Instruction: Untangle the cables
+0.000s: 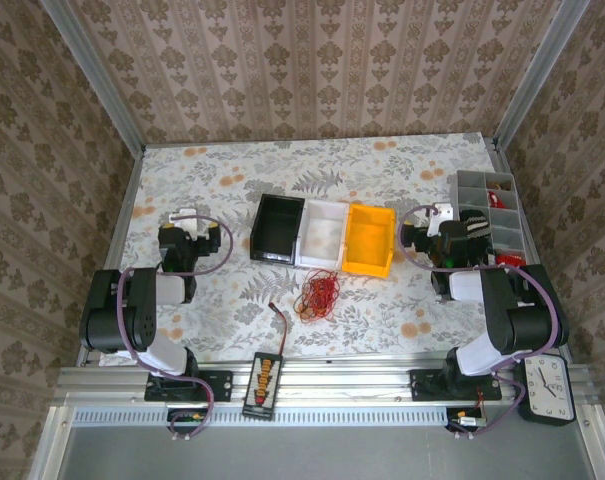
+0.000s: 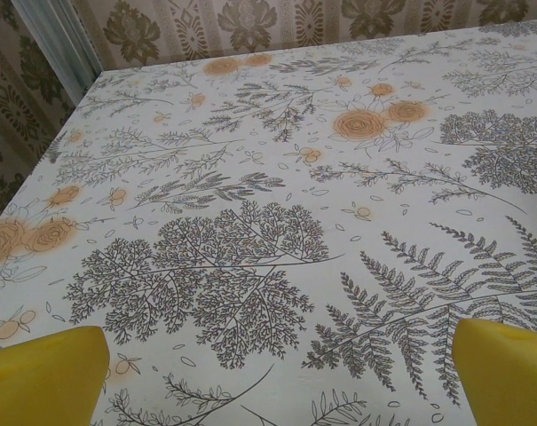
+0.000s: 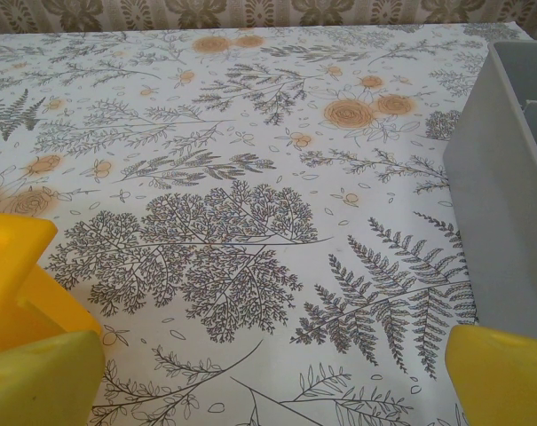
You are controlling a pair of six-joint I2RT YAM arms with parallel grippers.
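Your left end effector (image 2: pixel 272 364) is open wide and holds nothing. Its two yellow fingers (image 2: pixel 42 377) sit far apart over the bare tabletop (image 2: pixel 250 177), close to the left edge. Your right end effector (image 3: pixel 266 364) is open wide too, with nothing in it. It hangs close to the right edge, just beside the wall of a gray box (image 3: pixel 503 195).

The cables (image 1: pixel 319 293) are one small, loopy red bunch. They lie near the middle of the tabletop, a bit toward the near edge, well apart from both end effectors.

Three bins stand in a row just behind the bunch: a black bin (image 1: pixel 278 227), a white bin (image 1: pixel 322 232) and a yellow bin (image 1: pixel 369 240). The bunch is close to the white and yellow ones, but you cannot tell if it touches them.

A short red-black lead (image 1: pixel 279 320) runs from beside the bunch to a black board (image 1: pixel 262 378) at the near edge.
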